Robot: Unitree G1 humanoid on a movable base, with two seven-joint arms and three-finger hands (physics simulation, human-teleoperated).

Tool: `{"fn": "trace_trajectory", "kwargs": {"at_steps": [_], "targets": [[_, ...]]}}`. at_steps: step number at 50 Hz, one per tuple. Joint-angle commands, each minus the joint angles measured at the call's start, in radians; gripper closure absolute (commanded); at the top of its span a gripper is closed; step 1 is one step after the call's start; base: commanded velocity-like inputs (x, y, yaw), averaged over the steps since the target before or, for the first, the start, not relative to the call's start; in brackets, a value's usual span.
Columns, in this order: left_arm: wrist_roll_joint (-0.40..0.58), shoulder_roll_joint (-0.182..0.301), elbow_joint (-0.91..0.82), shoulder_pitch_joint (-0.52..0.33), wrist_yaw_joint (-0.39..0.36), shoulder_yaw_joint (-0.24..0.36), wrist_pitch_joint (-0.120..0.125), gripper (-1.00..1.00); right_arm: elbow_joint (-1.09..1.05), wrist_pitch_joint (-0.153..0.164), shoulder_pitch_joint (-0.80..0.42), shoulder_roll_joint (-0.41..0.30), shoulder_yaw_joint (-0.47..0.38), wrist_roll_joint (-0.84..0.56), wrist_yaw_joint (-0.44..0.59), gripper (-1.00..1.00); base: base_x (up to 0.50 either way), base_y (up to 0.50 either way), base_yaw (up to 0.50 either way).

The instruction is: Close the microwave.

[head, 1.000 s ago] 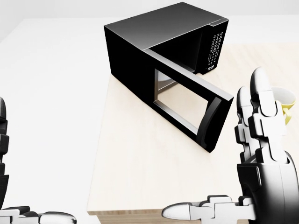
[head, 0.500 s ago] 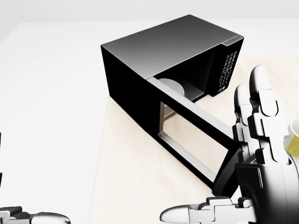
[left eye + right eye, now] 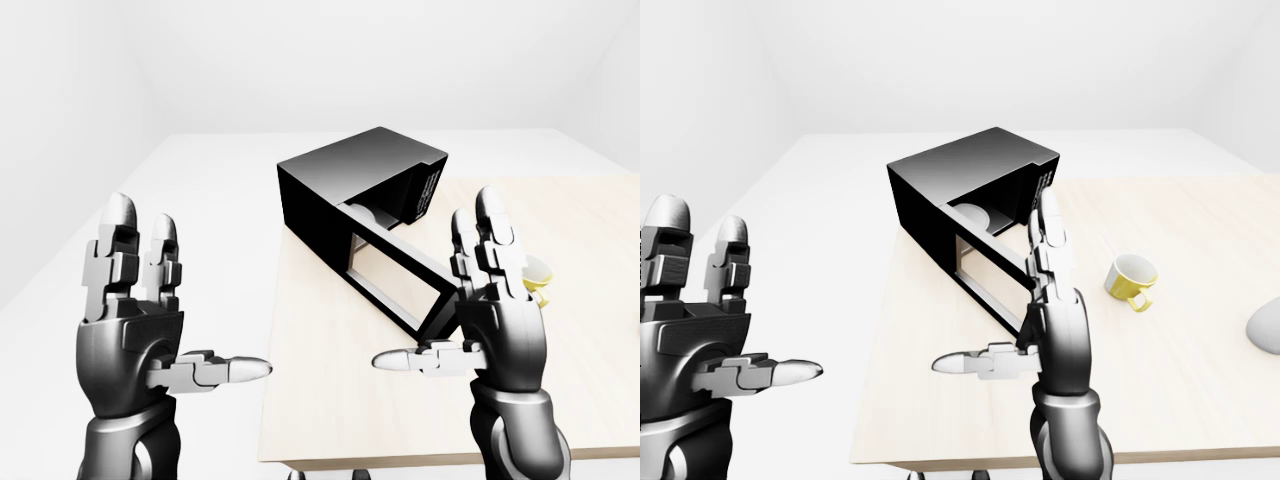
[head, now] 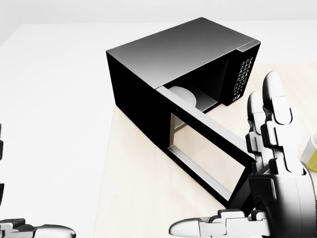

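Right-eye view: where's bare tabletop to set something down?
Widest bare stretch of the pale wooden table runs along the view's bottom, below the yellow mug and right of the open right hand. Crowded where the black microwave has its open door swung out.

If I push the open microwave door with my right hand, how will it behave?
The door looks rigid and hinged, so it likely swings rather than flexes. The microwave looks bulky, probably staying put. The right hand, open, is near the door's free edge.
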Motion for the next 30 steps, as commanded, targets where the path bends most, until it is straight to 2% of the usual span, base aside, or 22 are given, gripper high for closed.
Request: {"fn": "trace_trajectory", "kwargs": {"at_steps": [1,9,22,30], "targets": [[0.007,0.002,0.017,-0.003,0.003,-0.007,0.0,-1.0,-0.002,0.0,0.004,-0.005,0.012,-0.006,0.002,-1.0,0.0,0.0,0.0],[0.016,0.006,0.042,-0.008,0.009,-0.017,0.0,-1.0,0.008,0.0,0.009,-0.01,0.035,-0.015,-0.002,-1.0,0.0,0.0,0.0],[0.015,0.008,0.038,-0.004,0.009,-0.016,0.0,-1.0,0.111,0.0,0.017,-0.052,0.198,-0.054,-0.06,-1.0,0.0,0.0,0.0],[0.016,0.007,0.04,-0.006,0.009,-0.015,0.0,-1.0,0.15,0.0,0.014,-0.062,0.228,-0.052,-0.075,-1.0,0.0,0.0,0.0]]}}
